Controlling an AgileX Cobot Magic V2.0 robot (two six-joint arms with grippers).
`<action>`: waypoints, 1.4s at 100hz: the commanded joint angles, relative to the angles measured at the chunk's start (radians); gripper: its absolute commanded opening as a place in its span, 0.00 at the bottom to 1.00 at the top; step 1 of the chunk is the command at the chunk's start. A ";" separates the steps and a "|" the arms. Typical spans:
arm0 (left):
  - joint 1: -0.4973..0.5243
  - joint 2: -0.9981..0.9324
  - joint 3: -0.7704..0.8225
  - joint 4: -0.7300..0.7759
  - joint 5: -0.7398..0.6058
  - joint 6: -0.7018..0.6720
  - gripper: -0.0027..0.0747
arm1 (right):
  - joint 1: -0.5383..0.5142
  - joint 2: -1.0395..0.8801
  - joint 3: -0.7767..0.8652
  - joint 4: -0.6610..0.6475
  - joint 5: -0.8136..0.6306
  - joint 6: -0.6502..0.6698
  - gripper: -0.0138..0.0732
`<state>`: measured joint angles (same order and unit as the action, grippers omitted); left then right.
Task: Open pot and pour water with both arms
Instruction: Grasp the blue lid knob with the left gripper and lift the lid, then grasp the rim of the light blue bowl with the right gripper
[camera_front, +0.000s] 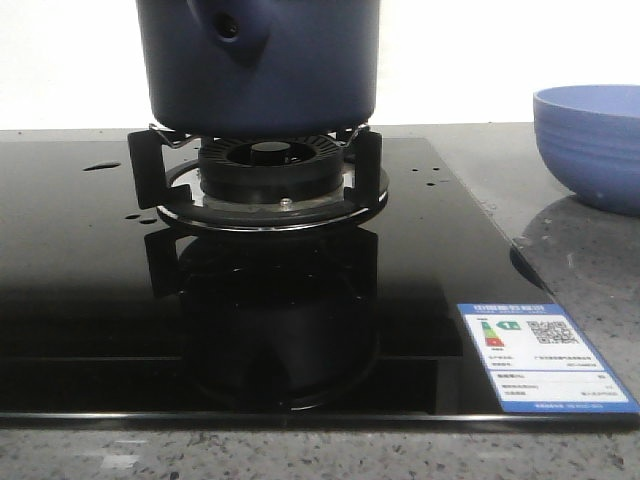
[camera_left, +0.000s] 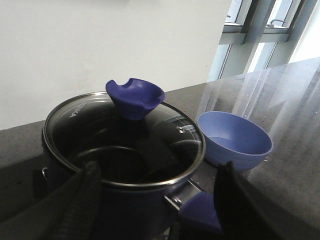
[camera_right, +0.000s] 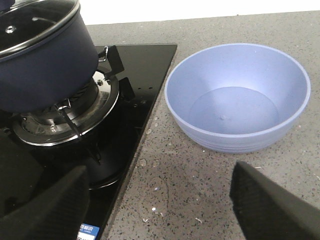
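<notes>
**A:** ok front cam first. What's on the hob?

**B:** The pot (camera_front: 258, 62), dark navy, sitting on the burner (camera_front: 268, 170) at the back middle of the black glass cooktop (camera_front: 90, 300). Handle stub with its round hole faces the camera. A few drops of water (camera_front: 102, 166) on the glass to the left of the burner. Lighter blue ribbed bowl (camera_front: 592, 145) off on the right, on the grey speckled counter (camera_front: 580, 260). Energy sticker (camera_front: 545, 357) in the cooktop's near right corner. No arms visible here.

**A:** left wrist?

**B:** Looking down at the pot with its glass lid (camera_left: 125, 140) still on, blue knob (camera_left: 135, 97) in the middle. The left gripper (camera_left: 157, 200) is spread wide, one finger on each side of the pot's near rim, gripping nothing. Can't tell if they touch it. The bowl sits just beyond the pot.

**A:** and the right one?

**B:** The right gripper (camera_right: 160, 200) is also wide apart and empty, hanging over the counter, near the bowl. Bowl looks empty tbh. Pot and lid edge peek in beside the cooktop corner.
</notes>
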<state>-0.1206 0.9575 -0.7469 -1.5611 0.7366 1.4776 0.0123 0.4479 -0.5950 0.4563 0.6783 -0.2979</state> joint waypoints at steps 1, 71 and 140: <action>-0.008 0.057 -0.078 -0.067 0.033 0.040 0.60 | 0.002 0.016 -0.035 0.022 -0.059 -0.011 0.77; -0.129 0.434 -0.383 -0.050 0.018 0.151 0.61 | 0.002 0.016 -0.035 0.022 -0.030 -0.011 0.77; -0.238 0.522 -0.450 -0.048 -0.108 0.171 0.61 | 0.002 0.016 -0.035 0.022 -0.029 -0.011 0.77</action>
<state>-0.3458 1.5026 -1.1616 -1.5554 0.6254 1.6452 0.0123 0.4479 -0.5950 0.4572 0.7088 -0.2987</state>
